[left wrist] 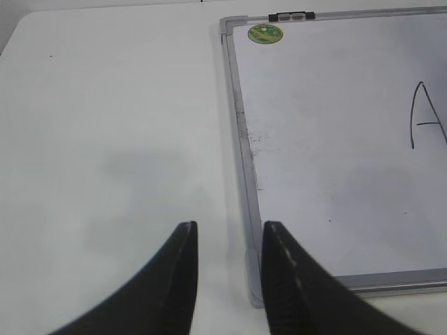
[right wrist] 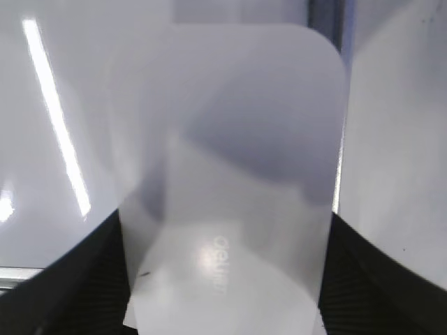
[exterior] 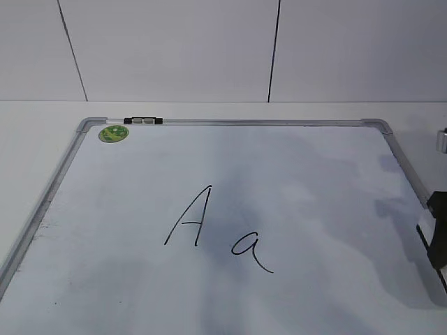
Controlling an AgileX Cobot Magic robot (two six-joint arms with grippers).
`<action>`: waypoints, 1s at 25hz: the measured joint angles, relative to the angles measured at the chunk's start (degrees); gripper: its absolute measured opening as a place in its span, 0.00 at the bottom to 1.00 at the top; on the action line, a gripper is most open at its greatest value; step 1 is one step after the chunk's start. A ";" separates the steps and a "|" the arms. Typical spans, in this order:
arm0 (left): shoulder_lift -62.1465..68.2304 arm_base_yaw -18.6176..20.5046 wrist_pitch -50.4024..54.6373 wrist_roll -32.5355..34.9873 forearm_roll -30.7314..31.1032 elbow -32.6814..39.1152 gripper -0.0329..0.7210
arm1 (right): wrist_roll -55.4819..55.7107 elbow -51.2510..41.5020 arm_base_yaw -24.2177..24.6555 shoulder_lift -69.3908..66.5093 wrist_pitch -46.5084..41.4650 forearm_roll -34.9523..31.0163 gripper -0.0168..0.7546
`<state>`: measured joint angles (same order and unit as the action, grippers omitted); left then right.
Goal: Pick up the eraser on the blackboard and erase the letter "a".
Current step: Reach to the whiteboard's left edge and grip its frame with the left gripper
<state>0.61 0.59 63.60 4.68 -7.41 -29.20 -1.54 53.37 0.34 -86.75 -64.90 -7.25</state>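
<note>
Bare blackboard (exterior: 84, 230) around letter "a" (exterior: 250, 248); eraser (right wrist: 230, 181) between right fingers (right wrist: 370, 279).

Open board surface around the letter "a" (exterior: 251, 250) (capital "A" (exterior: 190, 218) just beside).

The blackboard (exterior: 293, 181) shows a glossy white writing face, smooth, catching soft reflections, with faint grey smudging across it. Its frame (exterior: 42, 209) reads as brushed silver-grey metal, the corner pieces (exterior: 85, 124) a duller grey plastic. The round green sticker (exterior: 113, 133) looks shiny. The counter (left wrist: 112, 125) is matt white and even. In the right wrist view, the eraser (right wrist: 230, 181) is smooth white plastic, slightly sheened, with a faint embossed mark. The left tool (left wrist: 229, 241) has black fingers (left wrist: 183, 258), smooth and semi-matt, like moulded plastic.
</note>
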 joint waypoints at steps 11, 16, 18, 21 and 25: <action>0.00 0.00 -0.19 0.00 0.00 0.00 0.35 | 0.00 3.23 0.00 0.00 -2.37 -1.53 0.74; 0.00 0.00 -0.19 0.00 0.00 0.00 0.35 | 0.00 4.48 0.00 0.00 -3.10 -2.59 0.74; 0.00 0.00 -0.19 0.00 0.00 0.00 0.35 | 0.00 5.01 0.00 0.00 -3.33 -2.83 0.74; 0.00 -0.69 -0.23 0.00 0.00 0.00 0.35 | 0.00 5.57 0.00 0.00 -3.48 -3.69 0.74; 0.81 -3.45 -0.44 0.00 0.76 0.00 0.35 | 0.00 6.12 0.00 0.00 -3.48 -4.50 0.74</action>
<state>1.43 -2.85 63.16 4.68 -6.65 -29.20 -1.54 59.48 0.34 -86.75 -68.38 -11.75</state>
